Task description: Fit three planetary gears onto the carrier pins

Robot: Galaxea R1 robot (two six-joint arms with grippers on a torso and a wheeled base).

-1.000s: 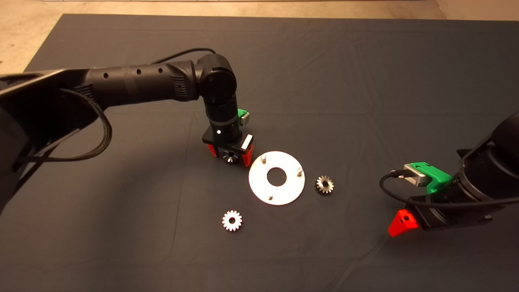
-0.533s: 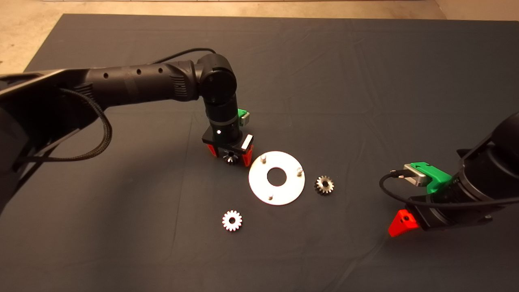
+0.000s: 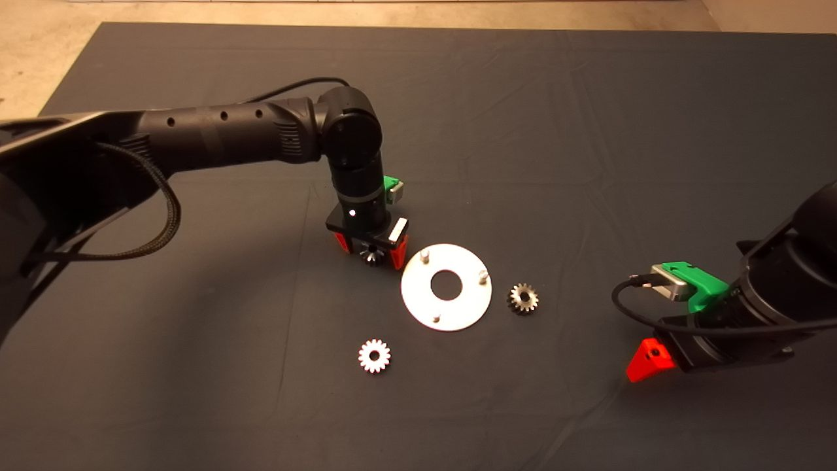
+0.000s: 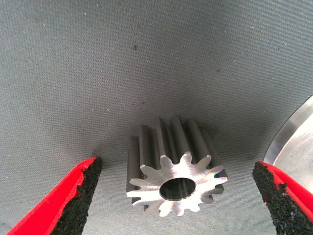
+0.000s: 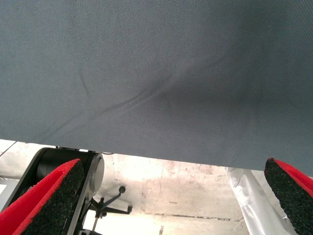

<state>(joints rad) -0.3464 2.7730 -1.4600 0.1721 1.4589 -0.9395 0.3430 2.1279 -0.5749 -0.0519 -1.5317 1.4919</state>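
One planetary gear (image 4: 175, 172) lies on the mat between the spread fingers of my left gripper (image 4: 178, 196), with a gap to each pad (image 4: 84, 192). In the head view this gear (image 3: 371, 252) and my left gripper (image 3: 371, 253) are just left of the flat silver-white disc (image 3: 418, 296). Three carrier pins stand bare on the disc (image 3: 424, 254) (image 3: 482, 276) (image 3: 435, 318). A second gear (image 3: 523, 298) lies right of the disc. A third gear (image 3: 375, 356) lies in front of it, to the left. My right gripper (image 5: 171, 196) waits open at the lower right.
The disc's rim (image 4: 296, 142) shows close beside one left finger. The dark mat (image 3: 588, 131) covers the table, with bare floor past its far edge. In the right wrist view the mat's edge and the floor beyond it (image 5: 166, 186) show.
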